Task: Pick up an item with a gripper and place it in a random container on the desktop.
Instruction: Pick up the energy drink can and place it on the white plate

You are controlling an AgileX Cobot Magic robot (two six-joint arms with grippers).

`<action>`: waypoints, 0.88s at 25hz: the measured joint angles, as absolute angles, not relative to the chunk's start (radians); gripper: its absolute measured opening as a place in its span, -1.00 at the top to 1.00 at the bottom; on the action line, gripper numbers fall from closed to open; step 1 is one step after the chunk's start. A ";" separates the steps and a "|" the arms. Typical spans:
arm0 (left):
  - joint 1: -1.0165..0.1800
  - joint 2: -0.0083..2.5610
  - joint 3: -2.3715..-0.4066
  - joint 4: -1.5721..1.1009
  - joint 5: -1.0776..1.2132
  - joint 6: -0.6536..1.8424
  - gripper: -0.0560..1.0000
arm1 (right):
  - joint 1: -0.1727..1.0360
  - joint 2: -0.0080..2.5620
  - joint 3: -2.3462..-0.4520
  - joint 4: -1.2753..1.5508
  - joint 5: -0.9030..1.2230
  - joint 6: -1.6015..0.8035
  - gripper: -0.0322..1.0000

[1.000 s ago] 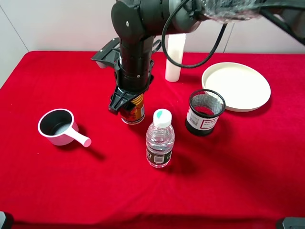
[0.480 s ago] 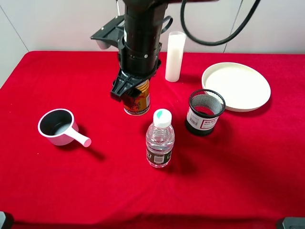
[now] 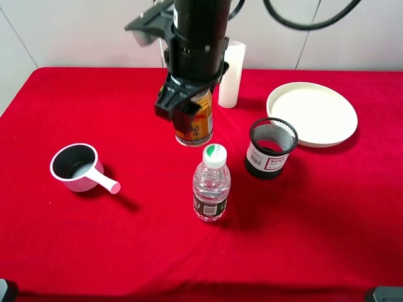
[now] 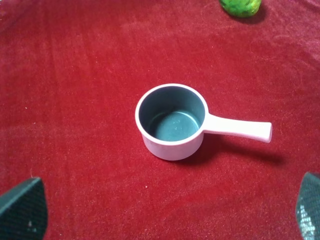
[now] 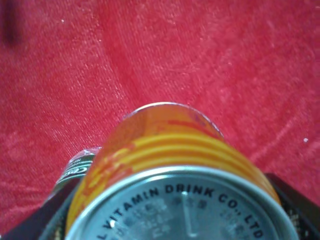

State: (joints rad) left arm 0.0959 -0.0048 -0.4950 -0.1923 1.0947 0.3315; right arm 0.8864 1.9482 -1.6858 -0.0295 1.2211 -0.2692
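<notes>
My right gripper (image 3: 187,112) is shut on the orange-gold can (image 3: 194,126) and holds it upright above the red desktop (image 3: 94,239), left of the black mesh cup. In the right wrist view the can (image 5: 170,150) fills the frame between the black fingers (image 5: 292,205), silver top toward the camera. The cream-white plate (image 3: 312,114) lies empty at the back right, well to the right of the can. My left gripper (image 4: 165,212) is open above the small saucepan (image 4: 172,122); only its fingertips show.
A clear water bottle (image 3: 211,185) stands just in front of the can. The black mesh cup (image 3: 271,148) stands between can and plate. A white cylinder (image 3: 232,75) stands behind the arm. The saucepan (image 3: 77,167) sits at the left. A green lime (image 4: 240,6) lies beyond it.
My right gripper has lifted the can off the cloth and carried it to the right and back. Everything else stays where it was.
</notes>
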 joint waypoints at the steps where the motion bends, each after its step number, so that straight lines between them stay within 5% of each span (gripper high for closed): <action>1: 0.096 -0.005 -0.495 -0.192 1.095 0.332 -0.99 | 0.886 1.942 -1.696 -0.034 1.221 -0.263 -0.03; 22: 0.096 -0.005 -0.495 -0.192 1.095 0.332 -0.99 | 0.693 1.837 -1.721 -0.052 1.226 -0.217 -0.03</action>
